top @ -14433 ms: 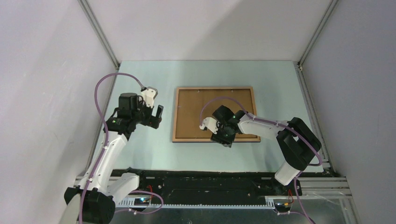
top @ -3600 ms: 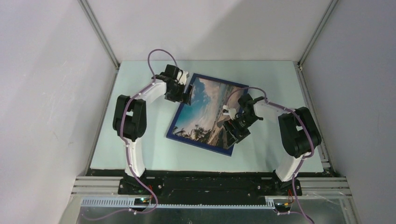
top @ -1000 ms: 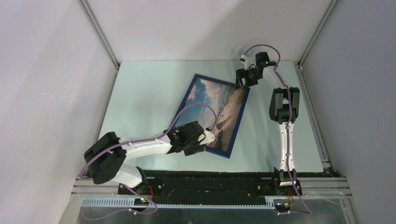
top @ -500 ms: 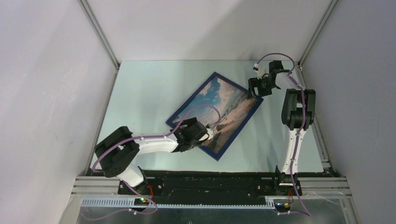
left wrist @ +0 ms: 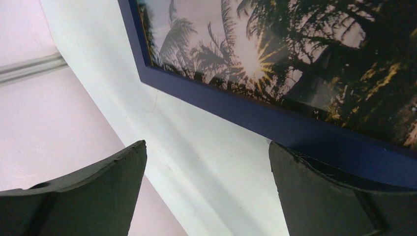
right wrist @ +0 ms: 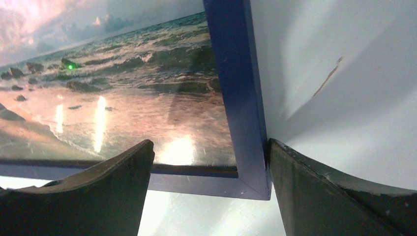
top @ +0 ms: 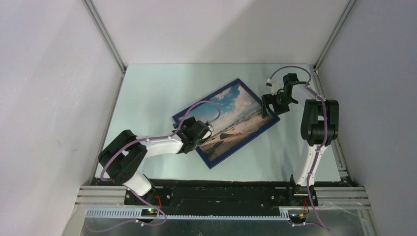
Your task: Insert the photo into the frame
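The photo (top: 231, 115) sits inside the frame (right wrist: 235, 83), beach side up with the dark blue face of the rails showing. The pair lies flat on the table (top: 147, 93), turned on a diagonal a little right of the middle, one corner pointing toward you.

Your left gripper (left wrist: 206, 147) is low at the frame's near-left rail with its fingers spread wide. Only bare table shows between them, and one finger rests against the outside of the blue rail. Your right gripper (right wrist: 209, 145) is at the far-right corner, also apart. That corner lies between its fingers, and one finger touches the rail's outer edge. Neither gripper is clamped on anything.

Two open grippers at opposite ends look to me like a way to push and steer the flat frame, not lift it. The rails are thin and lie tight on the table, so there is little to pinch. The insertion itself looks done, and what remains is probably squaring the frame up.

As for obstacles, the left arm's purple cable (top: 196, 109) arches over the photo's left part and could drag on it. The right arm is folded close to the right wall (top: 373, 98), so it has little room to swing outward. A small brownish mark (right wrist: 328, 74) shows on the table beside the corner, and it looks harmless.
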